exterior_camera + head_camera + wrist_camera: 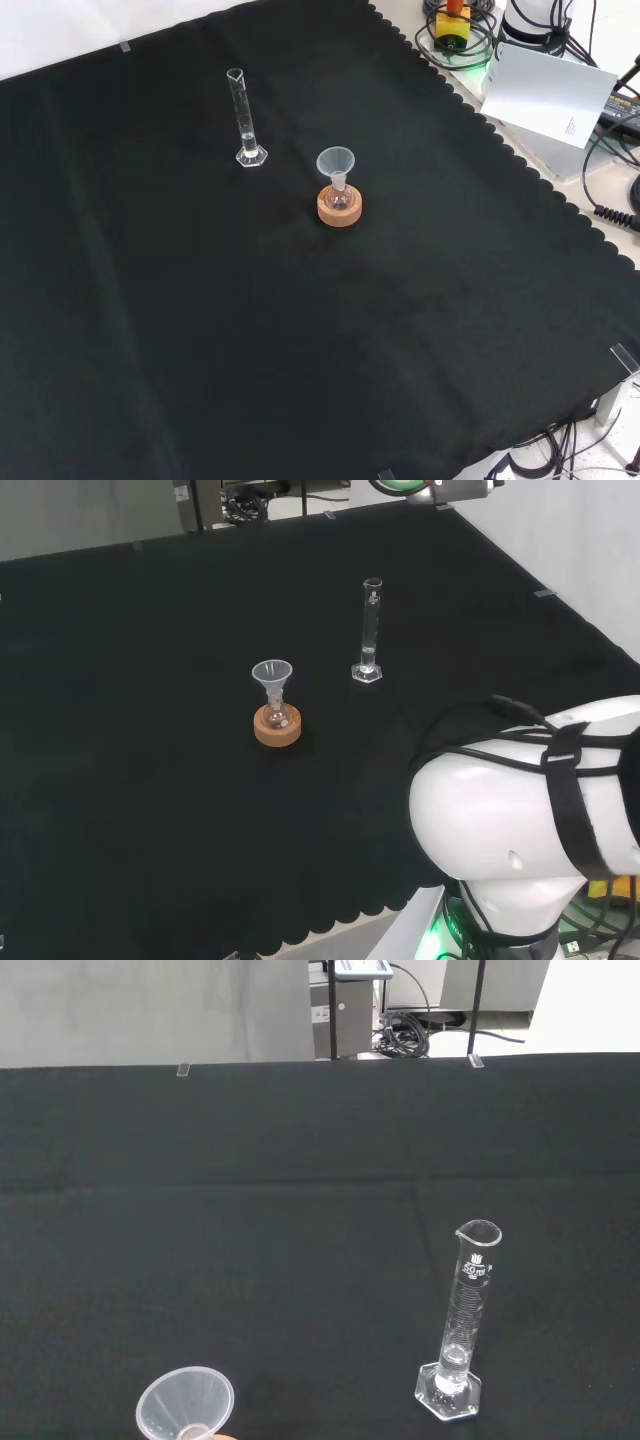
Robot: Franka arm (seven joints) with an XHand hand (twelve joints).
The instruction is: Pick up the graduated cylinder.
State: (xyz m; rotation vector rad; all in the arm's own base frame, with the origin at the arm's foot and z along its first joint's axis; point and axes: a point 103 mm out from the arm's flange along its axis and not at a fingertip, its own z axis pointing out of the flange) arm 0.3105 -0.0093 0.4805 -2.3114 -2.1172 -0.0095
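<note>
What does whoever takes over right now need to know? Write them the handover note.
Hand: no part of it can be judged, so its state cannot be told.
Graduated cylinder: upright on its base on the black cloth, untouched.
Beside it but apart: a funnel sitting in a small flask on a cork ring; in the front view the cylinder stands to their left and a little farther off.
Done: nothing yet; the cylinder is not gripped or lifted.
Left: bring the hand to the cylinder, close round it, lift, probably keeping away from the funnel.
</note>
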